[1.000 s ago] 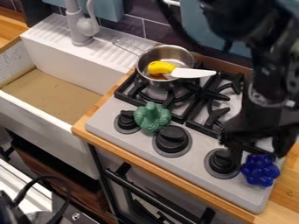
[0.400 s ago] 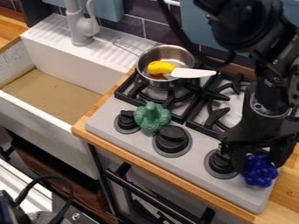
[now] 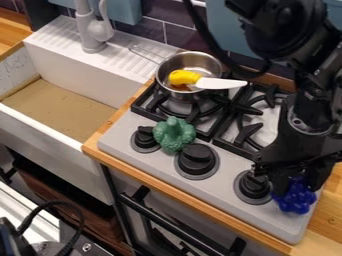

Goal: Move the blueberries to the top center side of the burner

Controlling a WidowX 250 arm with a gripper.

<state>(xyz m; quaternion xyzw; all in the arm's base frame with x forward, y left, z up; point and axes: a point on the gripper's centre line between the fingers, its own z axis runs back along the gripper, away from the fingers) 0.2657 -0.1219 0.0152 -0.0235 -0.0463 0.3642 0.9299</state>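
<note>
The black gripper [image 3: 298,186] is low over the right front corner of the stove, with its fingers on either side of the blueberries [image 3: 296,201]. It looks shut on this dark blue cluster, whose upper part is partly hidden by the fingers. The cluster is just right of the rightmost knob, at the stove's front right. The burner [image 3: 248,134], a black grate on the right half of the stove, lies behind and left of the gripper; the arm covers its right part.
A metal pot [image 3: 162,75] with a yellow-handled knife [image 3: 217,83] sits on the left burner. Green broccoli [image 3: 174,134] rests between the left and middle knobs [image 3: 197,158]. The right knob [image 3: 254,184] stands close beside the gripper. At left is a white sink [image 3: 73,67] with a faucet [image 3: 85,25].
The gripper has come down around the blueberries, and its fingers have drawn closer together on them. The blueberries have shifted only slightly; pot, knife and broccoli stay put.
</note>
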